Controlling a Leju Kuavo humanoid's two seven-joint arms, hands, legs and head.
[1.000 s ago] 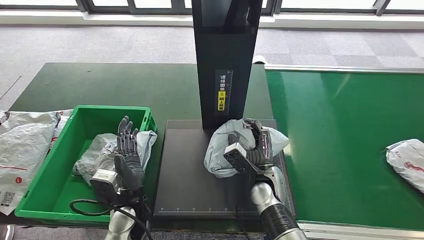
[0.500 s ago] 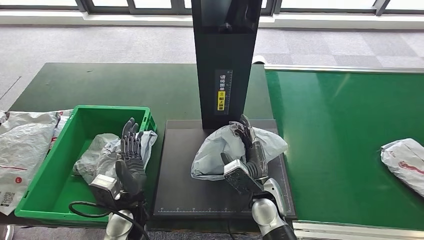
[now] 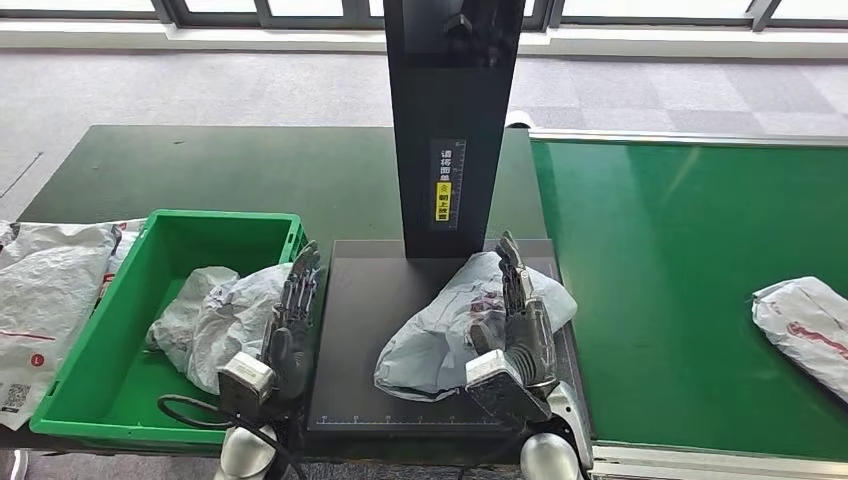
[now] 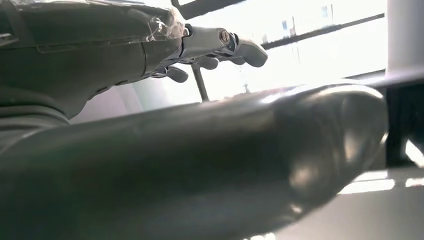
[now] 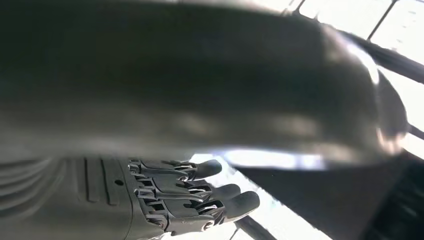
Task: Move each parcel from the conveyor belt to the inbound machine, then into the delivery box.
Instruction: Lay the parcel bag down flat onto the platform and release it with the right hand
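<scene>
Grey parcel (image 3: 450,325) has slid nearer; right robot hand (image 3: 520,320) apparently released it, left robot hand (image 3: 290,325) spread empty.

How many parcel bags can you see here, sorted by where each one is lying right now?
On the black inbound machine plate: 1, a grey bag
In the green delivery box: 1, a grey bag
On the conveyor belt: 1, a white bag
On the table left of the box: 1, a white bag, though more may lie stacked there
Total: 4
</scene>
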